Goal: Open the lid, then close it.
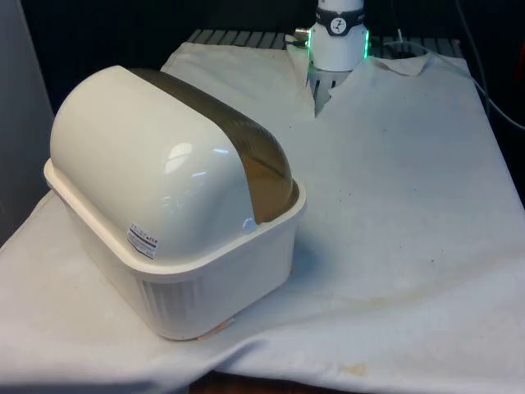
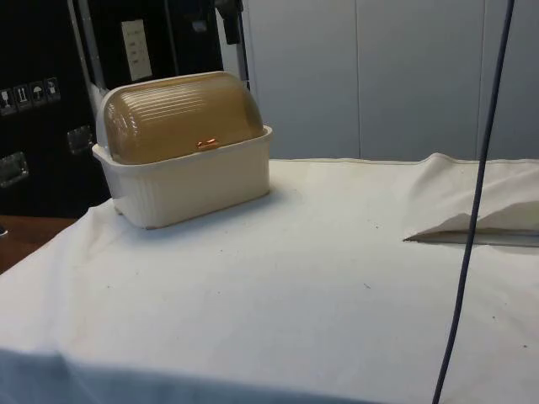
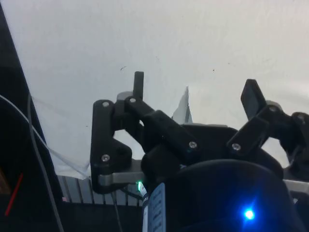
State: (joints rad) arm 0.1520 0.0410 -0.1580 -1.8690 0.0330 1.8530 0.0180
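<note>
Cream bread box away from hand

From the front I get the bread box from behind, so its cream shell hides most of the tinted lid and all of the handle. The arm is cut off at that picture's top edge. The label on the box's back is too small for me to read.
</note>
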